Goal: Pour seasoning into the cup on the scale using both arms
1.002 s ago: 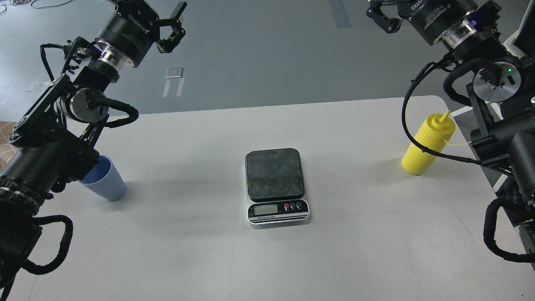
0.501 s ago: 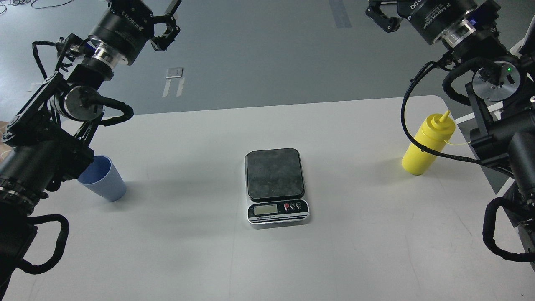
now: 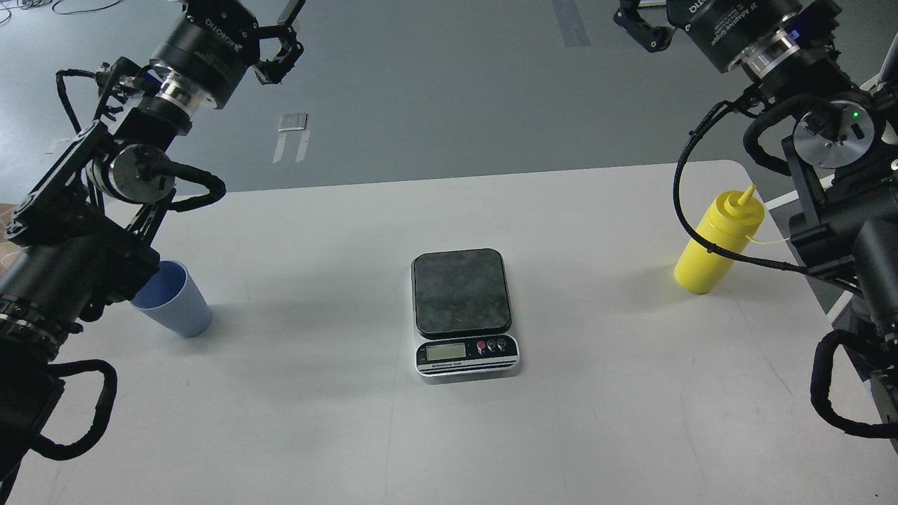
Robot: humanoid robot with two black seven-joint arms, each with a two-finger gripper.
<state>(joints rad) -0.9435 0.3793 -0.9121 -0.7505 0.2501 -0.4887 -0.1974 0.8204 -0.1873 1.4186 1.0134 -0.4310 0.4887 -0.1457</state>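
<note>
A: Where are the things standing?
B: The scale (image 3: 463,311) is sitting mid-bench (image 3: 351,435), nothing on it. The cup (image 3: 172,299) is standing far left, the seasoning (image 3: 717,243) far right.
A: And the jaws?
B: The left gripper (image 3: 277,31) is hanging spread apart, holding nothing. The right gripper (image 3: 642,24) is partly cut off; I cannot tell.

A white table (image 3: 351,435) stands on grey floor (image 3: 435,91) marked with tape strips (image 3: 291,137).

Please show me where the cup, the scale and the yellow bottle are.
cup (image 3: 179,311), head view, on its ribbed outer wall.
scale (image 3: 461,290), head view, middle of its dark plate.
yellow bottle (image 3: 710,251), head view, on its body.
</note>
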